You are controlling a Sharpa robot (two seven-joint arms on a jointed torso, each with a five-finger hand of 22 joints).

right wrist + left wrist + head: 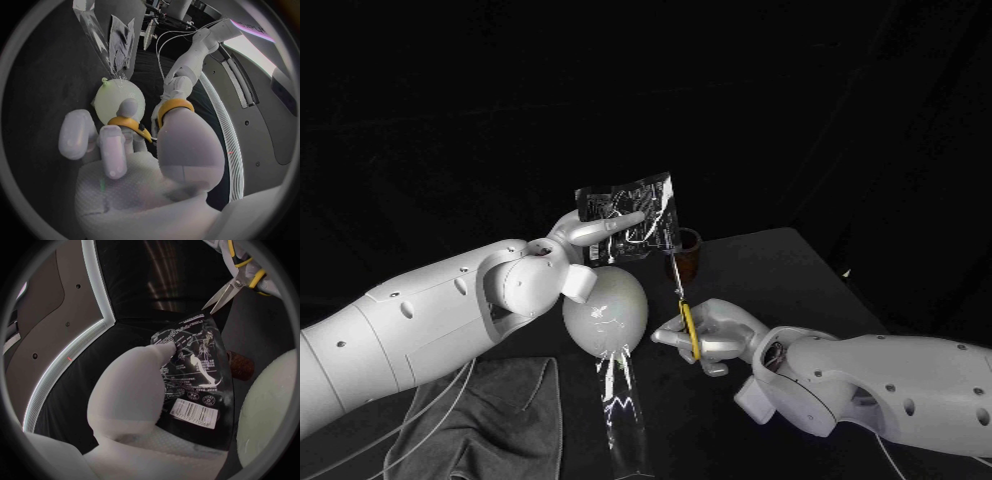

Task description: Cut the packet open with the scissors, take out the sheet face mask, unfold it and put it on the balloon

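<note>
- Left hand (596,232): raised above the table (776,270), fingers closed on the lower part of the packet (635,205). It holds the packet up in the air, apparently so that the upper edge stands free for cutting.
- Packet: dark, glossy foil, not yet cut as far as can be seen. It hangs above the balloon (606,312), apart from it.
- Right hand (715,335): lower and to the right of the balloon, wrapped on the scissors (684,300) with fingers through the yellow handle rings (175,107).
- Scissors: blades point up towards the packet and stand slightly apart in the left wrist view. The tips are just beside a corner of the packet; contact cannot be told. Judged step: lining up the first cut.
- Balloon: pale, egg-shaped, seated on a clear stand (625,420) between the two arms. It is likely fixed there to take the mask later.
- Writing: a white barcode label (195,415) sits near the packet's lower edge, with digits beneath. Above it come a row of round symbols and blocks of white print, all too small to read. No brand name is legible.
- Other items: a grey cloth (495,415) lies on the table by the left arm. A brown object (689,243) stands behind the blades, its kind unclear.
</note>
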